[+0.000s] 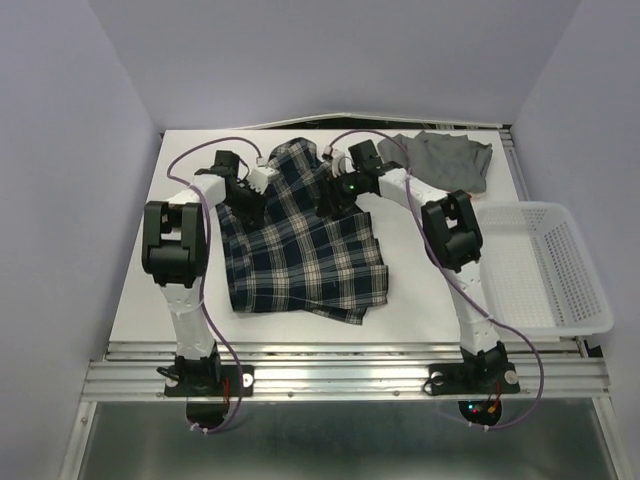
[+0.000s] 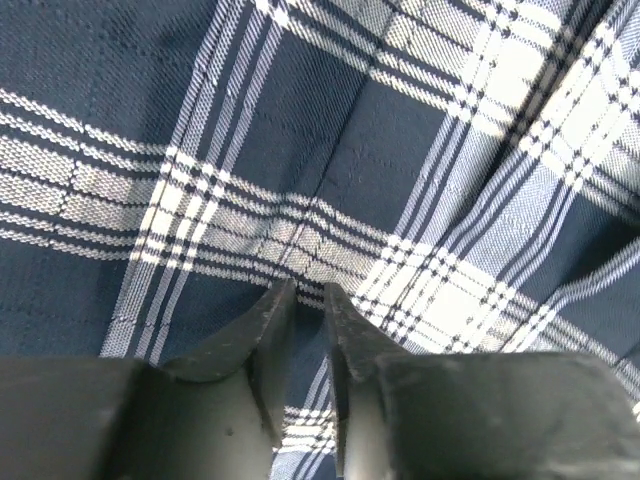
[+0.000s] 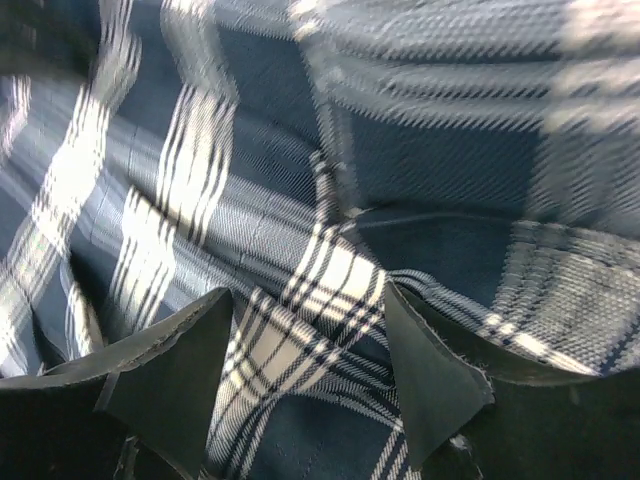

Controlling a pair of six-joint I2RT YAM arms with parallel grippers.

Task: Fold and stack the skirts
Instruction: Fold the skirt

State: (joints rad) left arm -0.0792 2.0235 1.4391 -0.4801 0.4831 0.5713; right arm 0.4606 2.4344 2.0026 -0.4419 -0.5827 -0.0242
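The dark plaid skirt point(image 1: 300, 250) lies spread in the middle of the table, rumpled at its far end. My left gripper point(image 1: 247, 198) is over its far left part. In the left wrist view the left gripper point(image 2: 310, 288) has its jaws nearly together, holding nothing, with plaid cloth point(image 2: 330, 150) below them. My right gripper point(image 1: 333, 195) is over the skirt's far middle. In the right wrist view the right gripper point(image 3: 308, 295) is open with a plaid fold point(image 3: 300, 300) between its jaws. The grey skirt point(image 1: 445, 158) lies crumpled at the back right. The white and red skirt is out of view.
A white plastic mesh basket point(image 1: 575, 290) stands at the right edge of the table. The white table point(image 1: 170, 290) shows bare to the left of and in front of the plaid skirt. Purple cables loop over both arms.
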